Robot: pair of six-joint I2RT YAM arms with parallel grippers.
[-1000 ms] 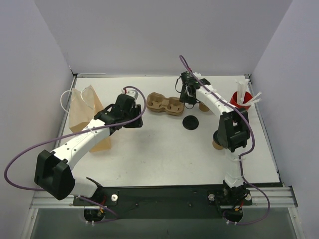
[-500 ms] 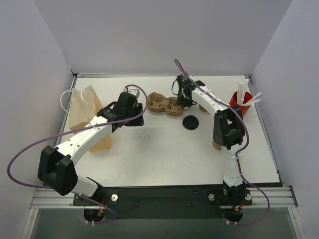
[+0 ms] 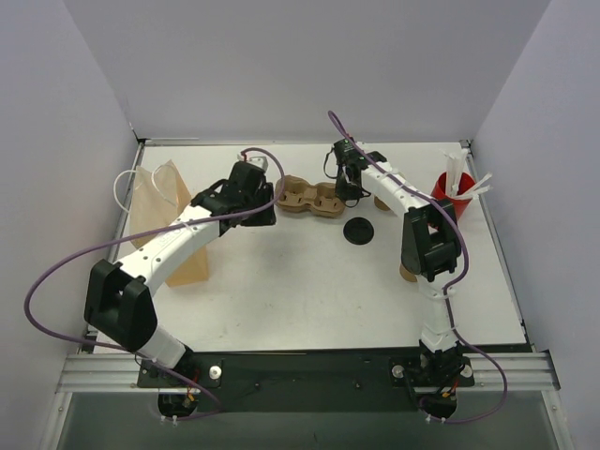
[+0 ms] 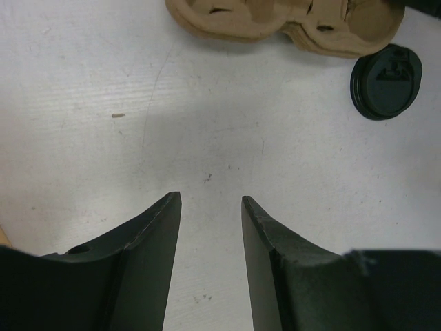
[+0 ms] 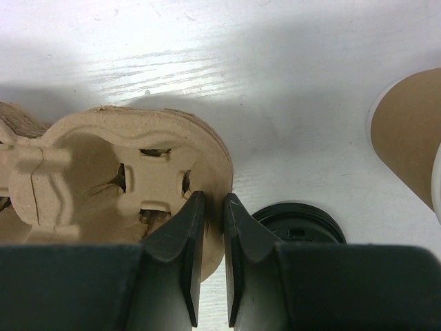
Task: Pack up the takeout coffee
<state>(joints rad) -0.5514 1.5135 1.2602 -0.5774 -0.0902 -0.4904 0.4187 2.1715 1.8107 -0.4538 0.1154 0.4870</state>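
A kraft-tan paper cup (image 3: 382, 201) stands just right of my right gripper, half hidden by the arm; in the right wrist view the cup (image 5: 406, 141) is at the right edge. A second tan cup (image 3: 409, 273) peeks out under the right arm's elbow. My right gripper (image 3: 349, 185) (image 5: 214, 201) is shut on the right-end rim of the moulded pulp cup carrier (image 3: 307, 197) (image 5: 96, 172). My left gripper (image 3: 261, 204) (image 4: 210, 200) is open and empty over bare table, just left of the carrier (image 4: 275, 17). The brown paper bag (image 3: 161, 225) lies at the left.
A flat black lid (image 3: 358, 230) (image 4: 386, 81) (image 5: 298, 222) lies in front of the carrier's right end. A red cup with white sticks (image 3: 454, 191) stands at the far right. Grey walls close the table on three sides.
My left gripper has moved right towards the carrier's left end. My right gripper has moved left onto the carrier's right end.
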